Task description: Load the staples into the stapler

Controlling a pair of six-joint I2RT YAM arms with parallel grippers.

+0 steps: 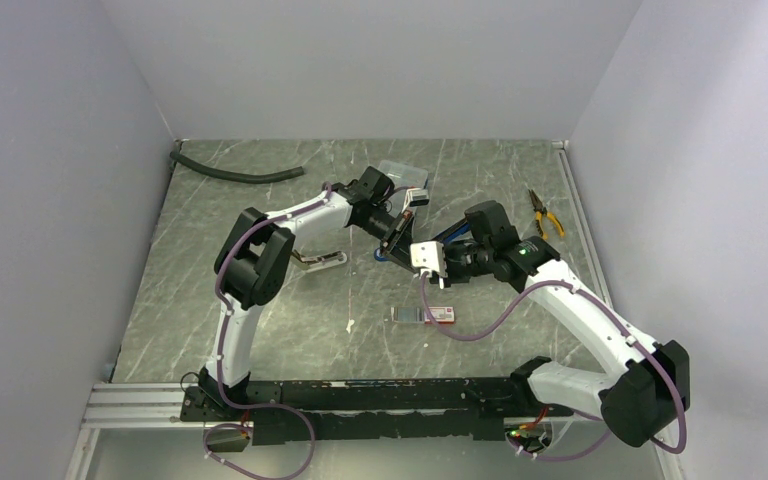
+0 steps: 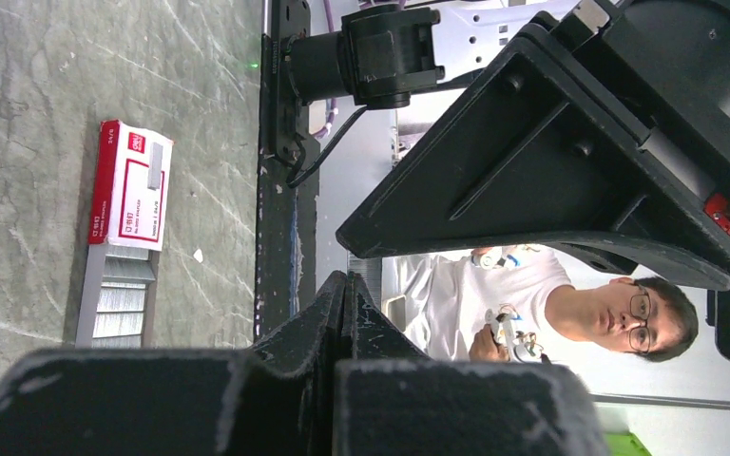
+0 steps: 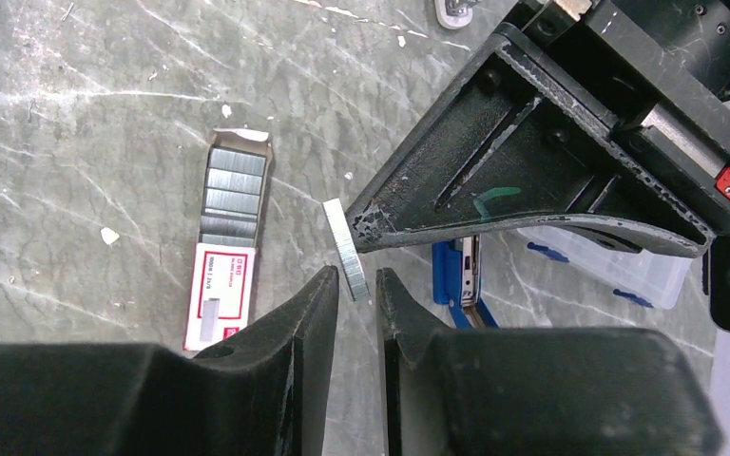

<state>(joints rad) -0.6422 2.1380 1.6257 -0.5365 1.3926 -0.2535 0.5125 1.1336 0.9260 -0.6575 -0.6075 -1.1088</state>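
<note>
Note staple strip pinched in closed left gripper; right gripper still open around its end. Not yet loaded: seat strip in stapler.

two arms, one white box, one clear case, one pair of pliers, one black hose, one strip of staples.

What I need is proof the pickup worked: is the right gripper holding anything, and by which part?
The right gripper holds nothing yet: the near end of a silvery-grey metal staple strip is between its open fingers; the left gripper holds the strip.
</note>
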